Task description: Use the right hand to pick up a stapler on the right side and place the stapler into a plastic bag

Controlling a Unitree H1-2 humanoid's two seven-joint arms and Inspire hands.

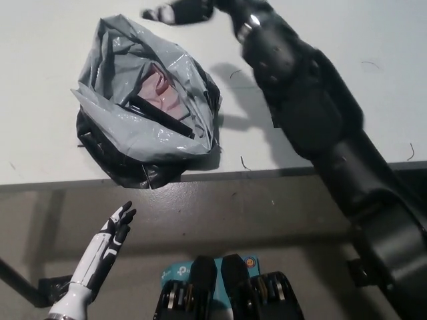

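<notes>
A grey plastic bag lies crumpled on the white table, its mouth facing up and right. Inside it I see a pink patch and a dark bar-shaped thing; whether that is the stapler I cannot tell. My black right hand is blurred at the top edge, above and beyond the bag, clear of it, with nothing visible in it. The black right arm runs from the bottom right across the table. My white left hand rests open below the table edge at lower left.
The table's front edge crosses the picture at mid height. Small dark scuff marks dot the table near the bag. The arm covers the table's right middle.
</notes>
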